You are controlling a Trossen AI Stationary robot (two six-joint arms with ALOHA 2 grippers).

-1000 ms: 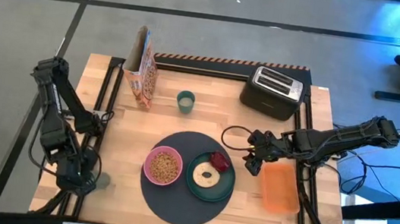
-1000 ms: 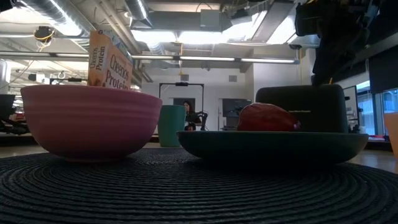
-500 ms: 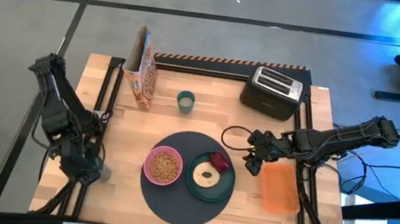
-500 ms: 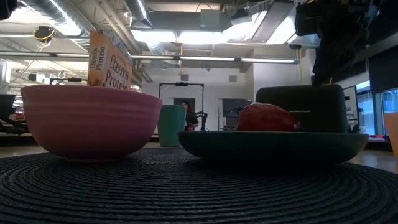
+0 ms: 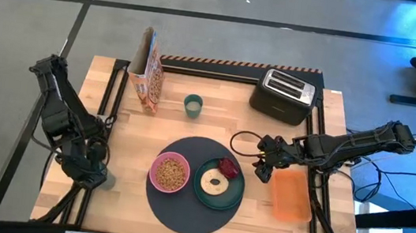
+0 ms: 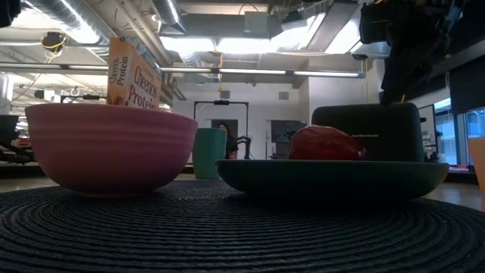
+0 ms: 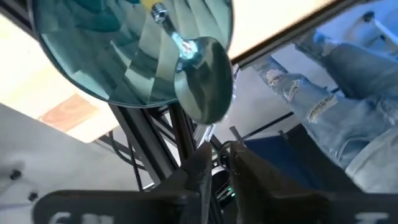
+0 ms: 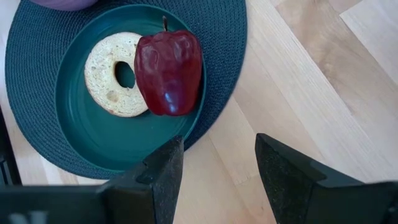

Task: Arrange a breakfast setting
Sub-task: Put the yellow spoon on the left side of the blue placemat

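Mat (image 5: pixel 185 209), round and dk grey, lies centre-near on the table. On it, a pink bowl (image 5: pixel 171 172) of cereal sits left of a dk-green plate (image 5: pixel 230 196) w/ a pale bagel (image 5: pixel 213 183) and a red fruit (image 5: pixel 228 167), touching. The green cup (image 5: pixel 193 104) stands off the mat, farther back, btwn the cereal box (image 5: pixel 148 69) and toaster (image 5: pixel 283 95). At the near-left corner the left gripper (image 5: pixel 93 176) is close to the spoon (image 7: pixel 204 81) by a bluish glass (image 7: pixel 112 50). The right gripper (image 5: pixel 261 169) hovers empty, fingers apart, btwn plate and orange tray (image 5: pixel 290 196).

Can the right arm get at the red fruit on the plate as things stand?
Probably yes. The right gripper hangs open just beside the dark-green plate, and the red fruit lies uncovered on it, leaning on the bagel. Nothing stands between them.
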